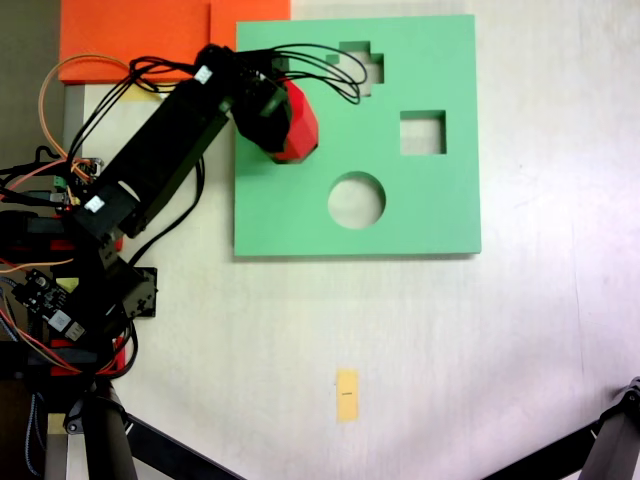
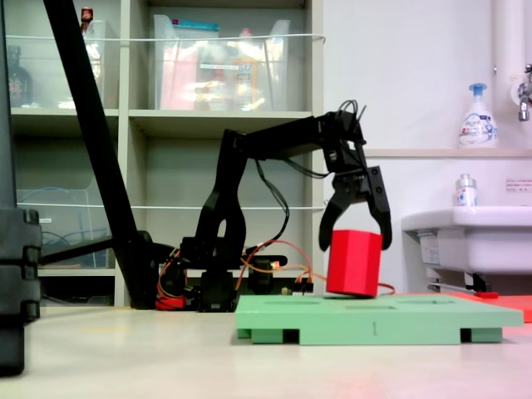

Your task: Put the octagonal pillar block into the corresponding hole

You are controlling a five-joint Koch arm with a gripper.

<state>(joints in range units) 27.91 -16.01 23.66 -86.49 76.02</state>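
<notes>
The octagonal pillar block (image 1: pixel 302 125) is bright red and sits between the fingers of my gripper (image 1: pixel 283 120) over the upper left part of the green foam board (image 1: pixel 440 220). From the side, the gripper (image 2: pixel 355 245) is shut on the block (image 2: pixel 353 264), one finger on each flank. The block hangs slightly tilted, its base just at the board's (image 2: pixel 374 320) top surface. The corresponding hole is hidden beneath the block and gripper. A cross cutout (image 1: pixel 362 66), a square cutout (image 1: pixel 422 132) and a round cutout (image 1: pixel 356 200) lie open to the right.
An orange foam sheet (image 1: pixel 130 30) lies behind the board's left corner. A yellow tape strip (image 1: pixel 347 395) marks the table in front. The arm's base and loose wires (image 1: pixel 70 250) fill the left edge. Tripod legs (image 1: pixel 610 440) cross the lower corners.
</notes>
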